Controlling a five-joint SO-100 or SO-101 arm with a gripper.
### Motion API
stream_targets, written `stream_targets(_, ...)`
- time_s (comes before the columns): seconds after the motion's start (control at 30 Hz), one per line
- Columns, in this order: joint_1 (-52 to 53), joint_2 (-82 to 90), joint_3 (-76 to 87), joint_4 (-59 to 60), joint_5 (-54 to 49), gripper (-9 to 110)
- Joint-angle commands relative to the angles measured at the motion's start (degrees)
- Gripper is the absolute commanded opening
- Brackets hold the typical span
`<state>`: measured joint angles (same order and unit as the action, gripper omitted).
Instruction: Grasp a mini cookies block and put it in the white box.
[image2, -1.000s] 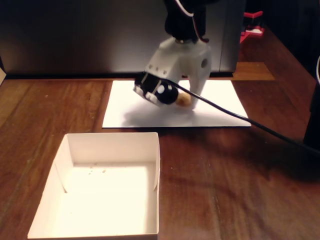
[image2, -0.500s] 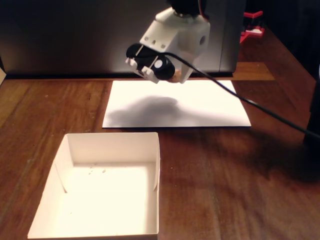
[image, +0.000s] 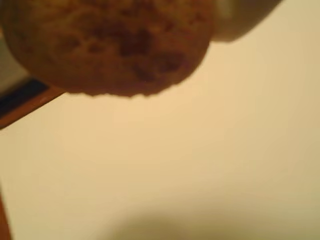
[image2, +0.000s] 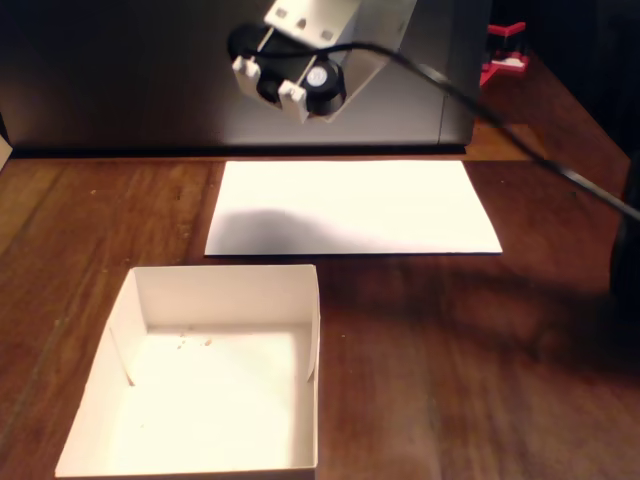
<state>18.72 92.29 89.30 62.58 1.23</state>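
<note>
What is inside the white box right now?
The white box holds no cookie in the fixed view, only a few tiny crumbs. The mini cookies block fills the wrist view's top, above the paper sheet.

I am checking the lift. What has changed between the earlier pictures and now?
The tool has risen from the paper sheet to well above it, taking the cookie along; the wrist view shows it held close to the camera. The white box and the sheet have not moved.
</note>
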Motion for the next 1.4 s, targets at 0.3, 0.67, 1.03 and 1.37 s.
stream_targets(0.3, -12.66, 12.57, -7.47, -2.02, -10.55, 18)
stream_targets(0.67, -26.02, 12.3, -7.65, -4.04, -12.48, 18)
stream_targets(1.03, -33.66, 4.92, -7.38, -6.94, -7.65, 19)
stream_targets(1.37, -34.01, -4.57, -6.77, -10.37, -3.96, 19)
